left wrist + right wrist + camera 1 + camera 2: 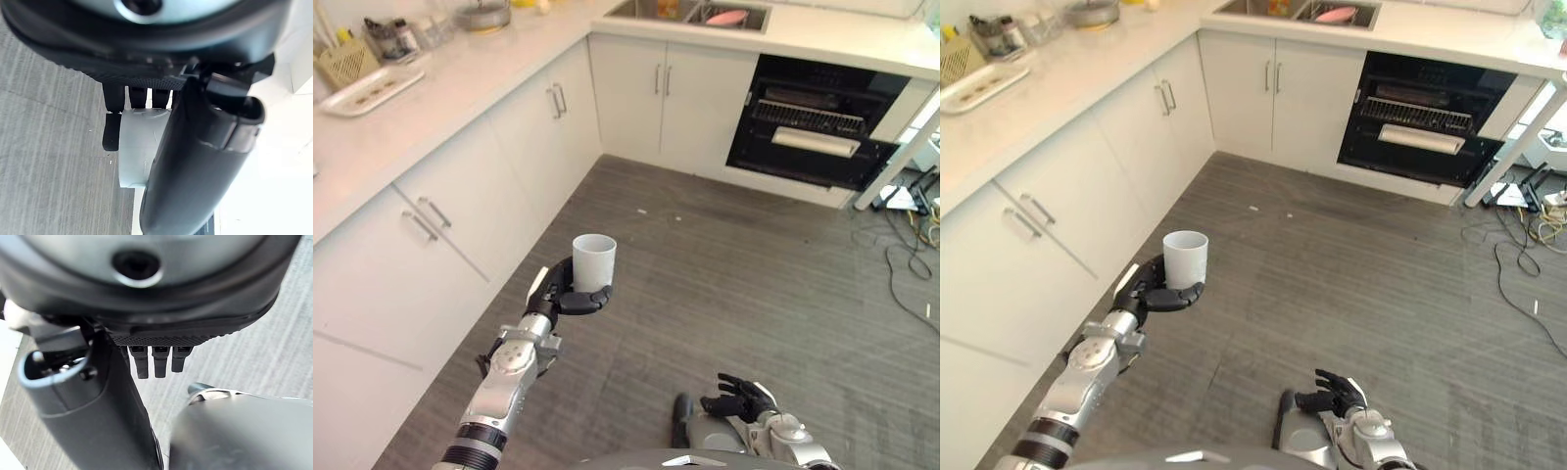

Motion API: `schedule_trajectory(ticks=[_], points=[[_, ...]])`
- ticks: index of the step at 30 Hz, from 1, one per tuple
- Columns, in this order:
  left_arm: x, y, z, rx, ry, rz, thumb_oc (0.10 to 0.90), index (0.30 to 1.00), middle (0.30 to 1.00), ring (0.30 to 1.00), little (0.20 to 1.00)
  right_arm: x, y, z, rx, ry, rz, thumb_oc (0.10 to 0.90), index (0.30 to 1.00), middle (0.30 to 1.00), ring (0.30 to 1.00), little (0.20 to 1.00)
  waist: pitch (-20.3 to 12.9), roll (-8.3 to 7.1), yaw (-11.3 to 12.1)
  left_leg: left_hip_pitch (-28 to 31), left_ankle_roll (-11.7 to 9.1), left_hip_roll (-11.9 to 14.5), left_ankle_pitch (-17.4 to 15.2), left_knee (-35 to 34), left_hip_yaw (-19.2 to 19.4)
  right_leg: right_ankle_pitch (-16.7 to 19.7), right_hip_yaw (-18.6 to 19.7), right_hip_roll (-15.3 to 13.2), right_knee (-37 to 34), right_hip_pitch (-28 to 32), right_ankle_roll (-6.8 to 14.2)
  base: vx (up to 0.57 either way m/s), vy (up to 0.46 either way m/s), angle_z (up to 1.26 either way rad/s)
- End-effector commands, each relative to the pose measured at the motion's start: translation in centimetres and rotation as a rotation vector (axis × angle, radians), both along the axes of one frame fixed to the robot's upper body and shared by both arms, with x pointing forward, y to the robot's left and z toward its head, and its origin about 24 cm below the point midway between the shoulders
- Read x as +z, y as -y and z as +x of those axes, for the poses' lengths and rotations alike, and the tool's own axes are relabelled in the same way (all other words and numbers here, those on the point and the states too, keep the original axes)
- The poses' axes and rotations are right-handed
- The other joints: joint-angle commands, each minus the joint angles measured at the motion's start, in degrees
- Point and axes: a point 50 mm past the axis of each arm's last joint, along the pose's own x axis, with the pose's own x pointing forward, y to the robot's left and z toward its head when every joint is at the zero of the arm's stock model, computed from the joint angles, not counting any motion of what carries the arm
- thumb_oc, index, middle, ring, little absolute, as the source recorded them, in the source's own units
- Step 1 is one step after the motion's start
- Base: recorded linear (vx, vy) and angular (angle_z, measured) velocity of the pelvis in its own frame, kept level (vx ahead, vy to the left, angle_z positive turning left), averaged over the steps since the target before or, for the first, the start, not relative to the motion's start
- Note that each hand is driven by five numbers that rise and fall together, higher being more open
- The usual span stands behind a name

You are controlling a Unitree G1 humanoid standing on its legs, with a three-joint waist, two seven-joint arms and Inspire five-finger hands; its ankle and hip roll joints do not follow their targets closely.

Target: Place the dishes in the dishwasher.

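Left hand (570, 294) wrapped round an upright white cup (594, 261) at centre frame, open dishwasher (815, 122) upper right — right hand (741, 399) low, fingers loose, empty.

White L-shaped cabinets (460, 196) under pale countertop (440, 88), grey plank floor (724, 294), open black dishwasher (813, 122).

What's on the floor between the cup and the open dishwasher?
Just bare grey floor lies between the white cup and the dishwasher, seen in both eye views.
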Motion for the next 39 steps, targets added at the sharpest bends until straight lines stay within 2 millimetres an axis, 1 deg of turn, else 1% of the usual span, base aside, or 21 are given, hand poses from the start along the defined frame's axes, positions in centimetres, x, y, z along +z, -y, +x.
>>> schedule_trajectory(ticks=[1, 3, 4, 5, 6, 8, 11, 14, 17, 19, 21, 22, 25, 26, 28, 30, 32, 34, 37, 38, 39], points=[[7.2, -0.3, 2.3, -0.023, 0.352, 0.003, 0.4, 0.3, 0.3, 0.3, 0.3, 2.2, 2.1, 2.8, -0.022, 0.147, -0.083, 0.8, 0.9, 0.9, 0.9, 0.9, -0.15, -3.55, 1.43, -7.21, 4.17, -1.9, -2.44, 3.7, 2.9, -9.62, -0.29, 1.82, -6.49, 8.03, 2.61, 0.43, -0.025, -0.19], [6.7, -0.8, 1.7, -0.007, 0.336, 0.012, 0.4, 0.3, 0.3, 0.3, 0.3, 2.7, 1.9, 3.4, -0.035, 0.189, -0.059, 0.8, 0.9, 0.9, 0.9, 0.9, -0.09, -4.59, 3.31, -11.93, 7.17, -6.41, -4.06, -6.95, 3.76, -9.13, 1.79, 0.97, -7.88, 10.51, 4.04, 0.32, 0.103, -0.37], [6.7, -0.8, 1.7, -0.007, 0.336, 0.012, 0.4, 0.3, 0.3, 0.3, 0.3, 2.7, 1.9, 3.4, -0.035, 0.189, -0.059, 0.8, 0.9, 0.9, 0.9, 0.9, -0.07, -4.63, 3.35, -11.84, 7.18, -6.45, -4.03, -7.04, 3.82, -9.12, 1.83, 0.93, -7.88, 10.54, 4.04, 0.52, 0.151, -1.01], [6.7, -1.1, 1.4, -0.005, 0.335, 0.034, 0.4, 0.3, 0.3, 0.3, 0.3, 3.0, 1.7, 3.8, -0.03, 0.216, -0.052, 0.8, 0.9, 0.9, 0.9, 0.9, -0.15, -4.38, 4.32, -14.79, 6.63, -5.21, -4.63, -21.68, 4.03, -11.12, 2.72, 1.11, -9.14, 14.08, 6.06, 0.49, 0.167, -0.83], [6.7, -1.3, 1.3, 0.002, 0.335, 0.039, 0.4, 0.3, 0.3, 0.3, 0.3, 3.3, 1.6, 4.2, -0.021, 0.233, -0.056, 0.8, 0.9, 0.9, 0.9, 0.9, -0.11, -4.4, 5.55, -13.95, 7.07, -6.79, 0.14, -32.4, 4.13, -10.57, 3.36, 0.84, -9.6, 15.11, 6.34, 0.7, 0.236, -0.72], [6.6, -2.0, 0.9, 0.034, 0.335, 0.067, 0.4, 0.3, 0.3, 0.3, 0.3, 3.6, 1.6, 4.8, -0.001, 0.252, -0.069, 0.8, 0.9, 0.9, 0.9, 0.9, 0.23, -4.43, 7.72, -15.21, 5.38, -7.01, 4.99, -45.24, -3.2, -12.51, 5.85, 1.54, -9.52, 17.95, 7.02, 0.58, 0.189, -0.64], [6.4, -2.3, 0.5, 0.04, 0.327, 0.074, 0.4, 0.3, 0.3, 0.3, 0.3, 3.8, 1.3, 5.1, 0.015, 0.269, -0.061, 0.8, 0.9, 0.9, 0.9, 0.9, -0.79, -4.07, 7.93, -14.78, 3.85, -5.18, 7.93, -48.39, -4.63, -14.88, 9.31, 1.4, -8.03, 20.72, 7.75, 0.54, 0.185, -0.98], [6.7, -2.2, 0.7, 0.017, 0.33, 0.106, 0.4, 0.3, 0.3, 0.3, 0.3, 3.6, 1.2, 4.7, 0.005, 0.261, -0.051, 0.8, 0.9, 0.9, 0.9, 0.9, -2.53, -4.69, 7.85, -14.26, 5.34, -6.01, 7.85, -43.99, -2.79, -15.22, 10.73, -0.8, 0.35, 19.42, 9.69, 0.5, 0.278, -0.82], [6.3, -2.2, 0.7, 0.008, 0.304, 0.123, 0.4, 0.3, 0.3, 0.3, 0.3, 3.3, 0.6, 4.6, -0.011, 0.246, -0.03, 0.8, 0.9, 0.9, 0.9, 0.9, -2.29, -5.33, 7.25, -12.18, 10.0, -9.93, 2.37, -40.42, -1.86, -3.02, 11.8, -5.49, 19.62, 12.29, 14.15, 0.44, 0.322, -0.48], [6.6, -2.5, 0.7, -0.003, 0.31, 0.15, 0.4, 0.3, 0.3, 0.3, 0.3, 3.7, -0.1, 5.4, 0.007, 0.277, -0.015, 0.8, 0.9, 0.9, 0.9, 0.9, -0.79, -3.82, 5.94, -8.28, 12.91, -11.14, -0.3, -40.89, -0.83, 3.89, 11.38, -7.46, 34.39, 5.53, 14.94, 0.38, 0.384, -0.06], [6.7, -3.1, 0.6, 0.023, 0.311, 0.164, 0.4, 0.3, 0.3, 0.3, 0.3, 4.4, -0.7, 6.4, 0.051, 0.316, -0.018, 0.8, 0.9, 0.9, 0.9, 0.9, 0.01, -2.04, 5.41, -4.09, 14.51, -12.07, -2.15, -43.14, 0.8, 3.03, 7.74, -10.19, 41.29, -1.76, 15.41, 0.4, 0.365, -0.52], [6.7, -3.3, 0.6, 0.04, 0.31, 0.16, 0.4, 0.3, 0.3, 0.3, 0.3, 4.8, -0.9, 6.8, 0.058, 0.341, -0.013, 0.8, 0.9, 0.9, 0.9, 0.9, 0.11, -1.53, 4.7, -2.23, 14.5, -12.64, -2.63, -44.33, 1.17, 1.45, 5.81, -10.06, 39.63, -4.13, 15.22, 0.48, 0.284, -0.71], [6.5, -3.4, 0.4, 0.059, 0.32, 0.143, 0.4, 0.3, 0.3, 0.3, 0.3, 6.7, -0.5, 7.9, 0.06, 0.444, -0.011, 0.8, 0.9, 0.9, 0.9, 0.9, 0.37, -1.66, 2.74, 2.79, 13.24, -14.88, -4.75, -46.19, 1.71, -3.63, 1.34, -6.61, 19.06, -7.14, 13.38, 0.52, 0.102, -0.25], [6.8, -3.8, 0.4, 0.078, 0.332, 0.149, 0.4, 0.3, 0.3, 0.3, 0.3, 7.5, -0.2, 8.5, 0.062, 0.483, -0.019, 0.8, 0.9, 0.9, 0.9, 0.9, -0.23, -2.2, 3.26, 5.27, 12.22, -15.53, -7.11, -47.39, 2.32, -4.81, -2.94, -8.26, 9.56, -7.54, 14.6, 0.58, -0.008, -0.02], [7.2, -3.9, 0.7, 0.087, 0.352, 0.152, 0.4, 0.3, 0.3, 0.3, 0.3, 8.6, -0.3, 9.2, 0.091, 0.539, -0.039, 0.8, 0.9, 0.9, 0.9, 0.9, -0.51, -2.08, 3.47, 7.49, 10.01, -14.55, -7.14, -49.57, 5.21, -2.94, -13.55, -8.74, -3.62, -6.71, 14.19, 0.41, -0.031, -0.11], [7.1, -3.8, 0.9, 0.096, 0.36, 0.145, 0.4, 0.3, 0.3, 0.3, 0.3, 9.7, -0.3, 9.8, 0.111, 0.594, -0.056, 0.8, 0.9, 0.9, 0.9, 0.9, -1.05, -2.75, 3.67, 9.41, 9.49, -15.34, -8.82, -49.14, 6.93, -2.37, -17.65, -9.19, -5.67, -6.65, 13.89, 0.38, -0.022, -0.48], [6.7, -3.2, 0.9, 0.083, 0.355, 0.131, 0.4, 0.3, 0.3, 0.3, 0.3, 10.5, 0.2, 9.8, 0.104, 0.635, -0.065, 0.8, 0.9, 0.9, 0.9, 0.9, -2.49, -3.54, 3.26, 10.41, 9.48, -16.11, -11.98, -46.62, 6.46, -2.01, -16.99, -8.48, -6.02, -4.44, 12.35, 0.53, -0.035, -0.51], [6.3, -2.3, 1.1, 0.065, 0.345, 0.104, 0.4, 0.3, 0.3, 0.3, 0.3, 11.5, 0.7, 9.7, 0.094, 0.688, -0.062, 0.8, 0.9, 0.9, 0.9, 0.9, -3.87, -2.98, 2.53, 10.19, 7.35, -13.63, -11.96, -36.99, 5.33, -3.64, -15.08, -5.77, -4.78, -2.33, 9.88, 0.6, -0.103, -0.29], [6.0, -1.8, 1.1, 0.053, 0.336, 0.081, 0.4, 0.3, 0.3, 0.3, 0.3, 13.3, 1.0, 10.2, 0.116, 0.768, -0.088, 0.8, 0.9, 0.9, 0.9, 0.9, -3.43, -2.82, 3.02, 4.33, 2.21, -7.13, -3.77, -14.13, 5.26, -6.82, -14.21, -2.34, -5.37, 2.3, 5.88, 0.45, -0.211, 0.21], [6.0, -1.7, 1.1, 0.053, 0.336, 0.081, 0.4, 0.3, 0.3, 0.3, 0.3, 13.3, 1.0, 10.2, 0.115, 0.768, -0.088, 0.8, 0.9, 0.9, 0.9, 0.9, -3.35, -2.58, 3.05, 3.75, 1.76, -6.46, -4.04, -12.92, 4.96, -6.95, -14.27, -1.77, -5.57, 2.35, 5.52, 0.39, -0.2, -0.39], [5.9, -1.7, 1.0, 0.058, 0.337, 0.074, 0.4, 0.3, 0.3, 0.3, 0.3, 14.4, 1.4, 10.5, 0.102, 0.814, -0.114, 0.8, 0.9, 0.9, 0.9, 0.9, -2.32, -3.03, 4.06, -0.81, 0.2, -3.64, -1.42, -2.97, 4.54, -8.52, -13.62, 0.05, -8.06, 6.13, 3.73, 0.34, -0.131, -0.6]])
